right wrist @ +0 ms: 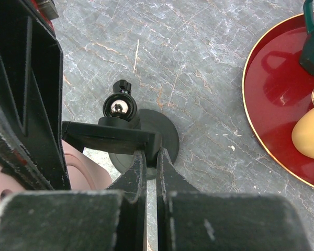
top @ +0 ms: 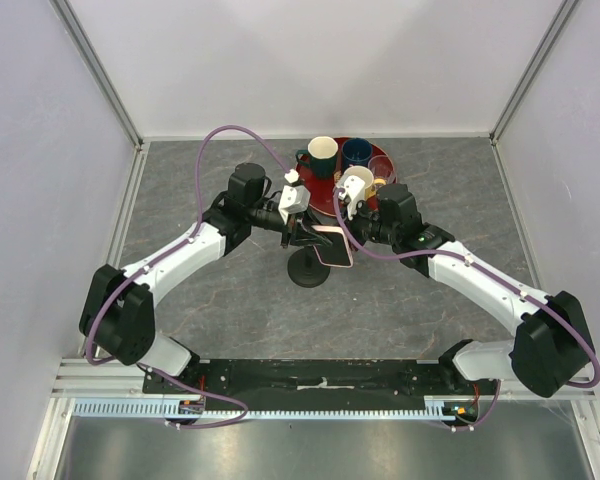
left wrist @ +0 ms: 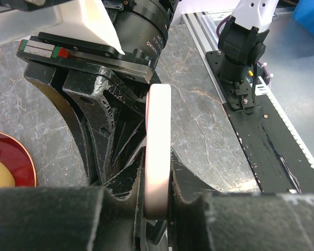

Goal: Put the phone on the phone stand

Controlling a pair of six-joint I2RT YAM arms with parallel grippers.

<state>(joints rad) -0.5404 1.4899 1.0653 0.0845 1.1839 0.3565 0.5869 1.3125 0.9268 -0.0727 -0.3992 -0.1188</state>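
Note:
The phone (top: 333,247), in a pale pink case, hangs just above the phone stand (top: 307,271) at the table's middle. My left gripper (top: 302,234) is shut on it. In the left wrist view the phone (left wrist: 158,125) stands edge-on between my fingers, with the left gripper (left wrist: 157,180) clamped on both faces. My right gripper (top: 352,238) comes from the right. In the right wrist view the right gripper (right wrist: 152,155) is shut on the end of the stand's black cradle (right wrist: 107,137), above the round base (right wrist: 170,137). A bit of the pink case (right wrist: 86,168) shows at lower left.
A red tray (top: 323,192) behind the grippers carries a green mug (top: 322,152), a blue mug (top: 357,152) and a small glass (top: 381,166). The tray's rim (right wrist: 251,115) lies right of the stand, with a yellow thing (right wrist: 310,137) on it. Walls enclose three sides.

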